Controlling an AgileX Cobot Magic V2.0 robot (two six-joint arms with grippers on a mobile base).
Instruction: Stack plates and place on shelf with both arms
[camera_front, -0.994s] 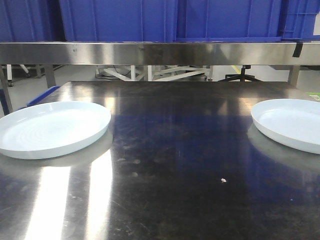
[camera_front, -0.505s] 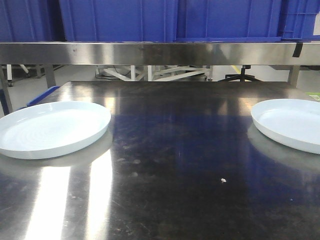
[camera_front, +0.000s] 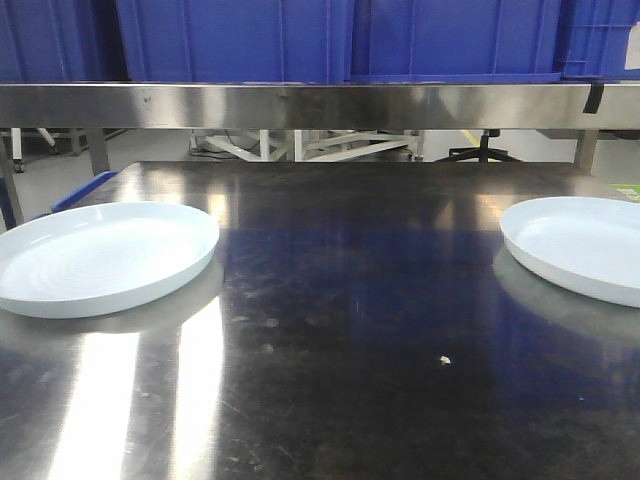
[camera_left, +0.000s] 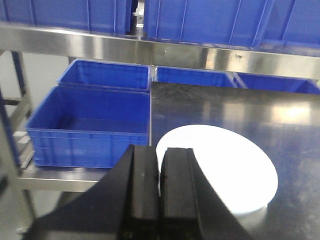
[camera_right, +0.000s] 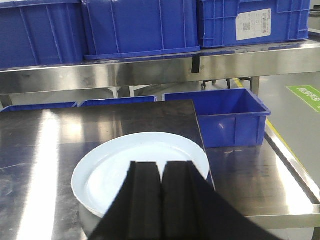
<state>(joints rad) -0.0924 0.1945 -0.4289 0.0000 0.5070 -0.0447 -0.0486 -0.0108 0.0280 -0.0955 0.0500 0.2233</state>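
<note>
Two white plates lie flat on the dark steel tabletop (camera_front: 350, 300): one plate (camera_front: 100, 258) at the left, the other plate (camera_front: 580, 245) at the right edge. Neither gripper shows in the front view. In the left wrist view my left gripper (camera_left: 160, 150) is shut and empty, above the near left rim of its plate (camera_left: 225, 172). In the right wrist view my right gripper (camera_right: 160, 164) is shut and empty, above the near part of its plate (camera_right: 135, 160). The steel shelf (camera_front: 320, 105) runs across the back above the table.
Blue crates (camera_front: 330, 40) stand on the shelf rail. Open blue crates (camera_left: 90, 125) sit on a lower steel tier left of the table. Another blue crate (camera_right: 220, 112) sits right of the table. The table's right edge (camera_right: 202, 145) passes close by the right plate.
The front view has shifted very slightly; both plates stay where they were.
</note>
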